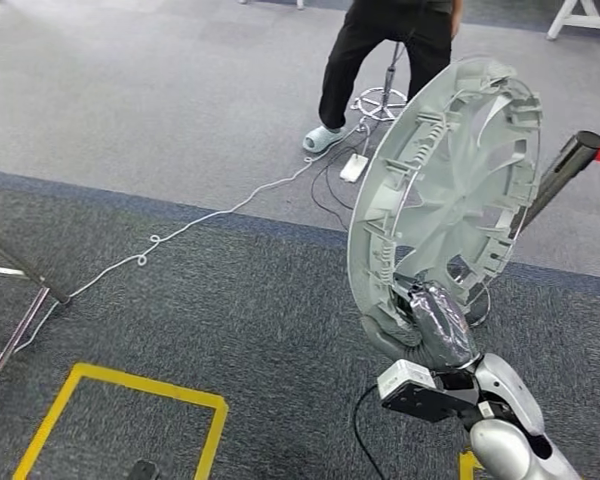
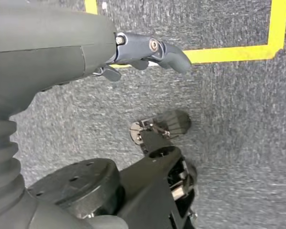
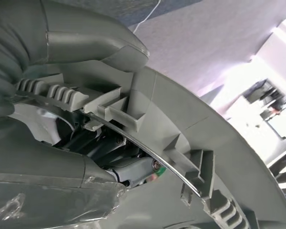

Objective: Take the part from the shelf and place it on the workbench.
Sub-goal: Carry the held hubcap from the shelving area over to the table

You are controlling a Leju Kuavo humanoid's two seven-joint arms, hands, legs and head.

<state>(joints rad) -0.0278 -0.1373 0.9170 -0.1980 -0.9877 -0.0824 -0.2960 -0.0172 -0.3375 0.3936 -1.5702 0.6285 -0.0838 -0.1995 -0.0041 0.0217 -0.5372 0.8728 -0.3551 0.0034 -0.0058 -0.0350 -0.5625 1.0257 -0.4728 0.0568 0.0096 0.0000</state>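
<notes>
Right hand (image 1: 433,325) gripped grey wheel-cover part (image 1: 448,190) at lower rim, held upright over dark carpet (image 1: 206,300). Fingers (image 3: 98,45) clamped on rim. Left hand (image 2: 62,52) hung above floor, fingers (image 2: 163,50) apparently loose, grasping nothing. Person (image 1: 387,50) stood beyond white cable (image 1: 206,215).

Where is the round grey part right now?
In the head view the part stands upright at right, gripped at its lower rim by the right hand, over dark carpet.
</notes>
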